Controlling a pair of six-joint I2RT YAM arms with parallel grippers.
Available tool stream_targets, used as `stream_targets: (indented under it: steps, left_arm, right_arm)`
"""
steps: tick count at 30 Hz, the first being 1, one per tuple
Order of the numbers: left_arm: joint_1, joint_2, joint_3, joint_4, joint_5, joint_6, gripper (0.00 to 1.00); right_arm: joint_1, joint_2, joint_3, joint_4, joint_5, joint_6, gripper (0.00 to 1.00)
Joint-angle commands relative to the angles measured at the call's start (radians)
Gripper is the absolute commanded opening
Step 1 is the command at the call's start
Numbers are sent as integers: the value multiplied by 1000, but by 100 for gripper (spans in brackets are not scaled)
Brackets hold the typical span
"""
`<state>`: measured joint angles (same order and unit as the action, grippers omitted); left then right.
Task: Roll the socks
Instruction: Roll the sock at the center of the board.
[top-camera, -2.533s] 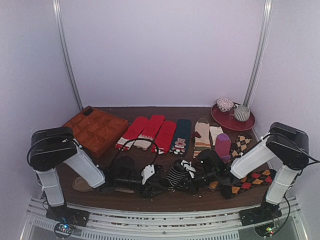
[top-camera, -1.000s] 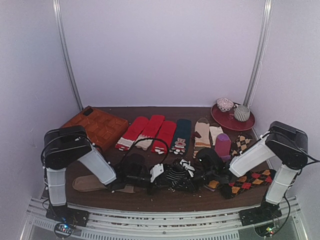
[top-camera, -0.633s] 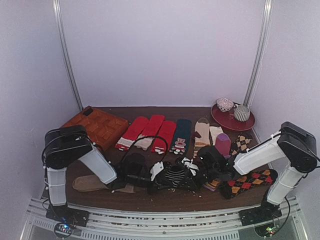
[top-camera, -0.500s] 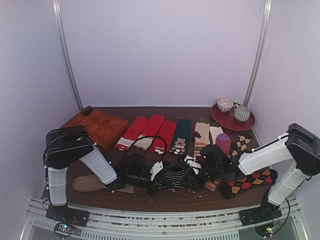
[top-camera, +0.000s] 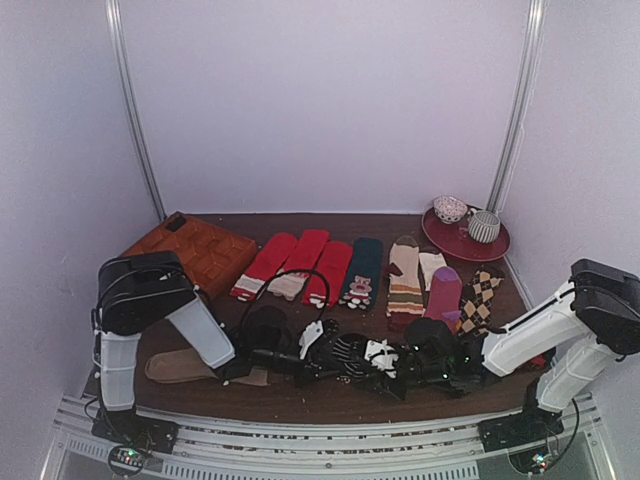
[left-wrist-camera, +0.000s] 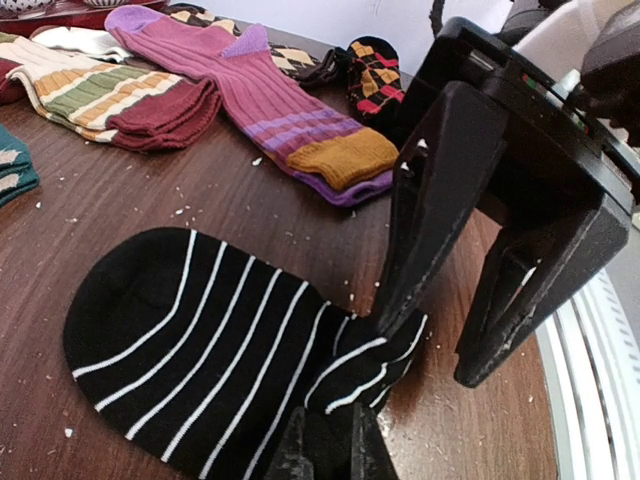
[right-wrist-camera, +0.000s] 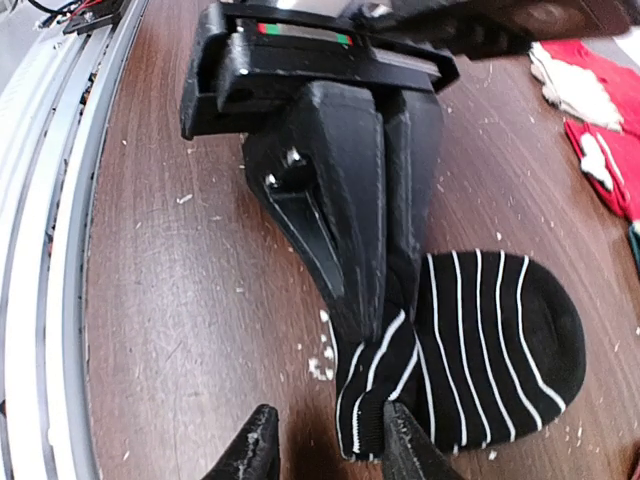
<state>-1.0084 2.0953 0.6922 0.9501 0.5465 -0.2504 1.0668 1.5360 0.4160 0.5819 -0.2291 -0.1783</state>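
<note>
- A black striped sock (left-wrist-camera: 190, 350), crossed by thin white lines, lies on the dark wooden counter (left-wrist-camera: 250, 200) near its front edge, between the two arms.
- The sock's rounded end rests flat, and its other end is bunched up and raised a little off the wood.
- The left jaws are pressed together, pinching that bunched end.
- The right jaws face them from the opposite side and are spread apart. One finger is against the bunched fabric and the other is over bare wood beside it.
- Farther back lies a purple sock (left-wrist-camera: 270, 110) with an orange cuff, and an argyle sock (left-wrist-camera: 375, 75) lies beyond it.
- Pale crumbs speckle the counter around the striped sock.
</note>
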Motion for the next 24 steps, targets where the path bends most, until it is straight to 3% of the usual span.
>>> stream_targets:
  steps: [1,11,15,24]
  left_arm:
    - [-21,119,-69,-429,11,-23,0]
    - [-21,126,-60,-449,16,-6,0]
    - [-21,129,-55,-452,17,-4,0]
    - [-21,110,-65,-420,1,-3,0]
  right_arm:
    - [9,20,10,102,114,-55,35]
    - [10,30,15,95,142,-56,35]
    - [9,65,50,50,63,-62,35]
    - [-17,142,101,-43,17,55,5]
